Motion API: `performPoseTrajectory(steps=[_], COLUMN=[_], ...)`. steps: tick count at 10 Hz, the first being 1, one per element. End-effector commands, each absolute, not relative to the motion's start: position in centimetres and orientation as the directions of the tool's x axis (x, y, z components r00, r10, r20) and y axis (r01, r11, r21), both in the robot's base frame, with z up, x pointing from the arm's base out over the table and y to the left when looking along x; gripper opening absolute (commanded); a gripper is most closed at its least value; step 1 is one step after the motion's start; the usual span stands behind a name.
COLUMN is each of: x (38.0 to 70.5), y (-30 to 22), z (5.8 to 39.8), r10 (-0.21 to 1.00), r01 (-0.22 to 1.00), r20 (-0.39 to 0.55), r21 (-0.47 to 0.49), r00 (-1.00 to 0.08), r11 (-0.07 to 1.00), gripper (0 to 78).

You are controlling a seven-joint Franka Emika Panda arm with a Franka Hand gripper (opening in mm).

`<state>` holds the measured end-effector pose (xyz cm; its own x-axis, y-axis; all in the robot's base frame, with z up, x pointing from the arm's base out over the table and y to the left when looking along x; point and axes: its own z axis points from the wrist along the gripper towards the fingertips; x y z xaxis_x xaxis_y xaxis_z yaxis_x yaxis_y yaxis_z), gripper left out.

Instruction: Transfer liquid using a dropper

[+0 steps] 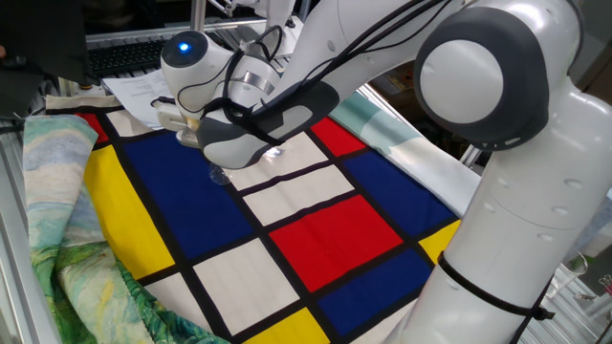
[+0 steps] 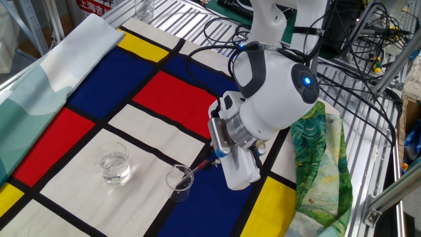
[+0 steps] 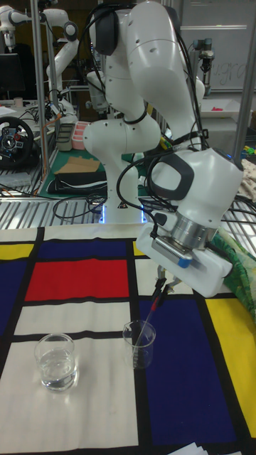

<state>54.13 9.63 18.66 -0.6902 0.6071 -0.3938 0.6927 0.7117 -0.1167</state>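
A white Franka arm leans low over a desk [image 2: 368,99] draped in a cloth [image 2: 164,92] of red, blue, yellow and white blocks edged in black, its gripper [image 3: 165,283] poised at the bulb end of the dropper [image 3: 151,310]. The dropper is a slender clear tube with a small dark-red bulb at its top, and it stands tilted in the nearer small glass [image 3: 139,344], its lower end inside the glass and its bulb leaning up toward the wrist. In the tall fixed view the dark fingers [image 3: 162,278] sit around the bulb, though the contact itself is too small to make out for certain. In the other fixed view the dropper [image 2: 199,168] slants from that glass [image 2: 179,182] up to the gripper [image 2: 217,157]. A second glass [image 3: 55,361] stands well apart on a white block and holds a fair amount of clear liquid [image 3: 56,370], its level plainly visible; it appears again in the other fixed view [image 2: 112,163]. In one fixed view the arm's body hides nearly everything but the base of a glass [image 1: 220,176]. A green patterned cloth [image 2: 316,158] lies crumpled at the desk's edge.
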Motion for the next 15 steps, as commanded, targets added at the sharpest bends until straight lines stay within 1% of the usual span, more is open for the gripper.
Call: performPoseTrajectory(steps=[1, 3, 4, 7, 11, 15], x=[54.1, 54.1, 54.5, 54.8, 55.1, 55.2], y=[9.8, 9.8, 10.1, 9.9, 9.6, 9.3], z=[18.7, 18.7, 18.7, 20.4, 22.3, 23.5], r10=[0.600, 0.600, 0.601, 0.600, 0.621, 0.629], r01=[0.691, 0.691, 0.702, 0.686, 0.676, 0.667], r20=[-0.407, -0.407, -0.427, -0.380, -0.289, -0.230], r21=[-0.117, -0.117, -0.123, -0.144, -0.157, -0.166], r00=[-0.689, -0.689, -0.675, -0.704, -0.729, -0.742], r11=[0.714, 0.714, 0.701, 0.713, 0.720, 0.726], gripper=[1.1, 1.1, 1.1, 1.1, 1.1, 1.1])
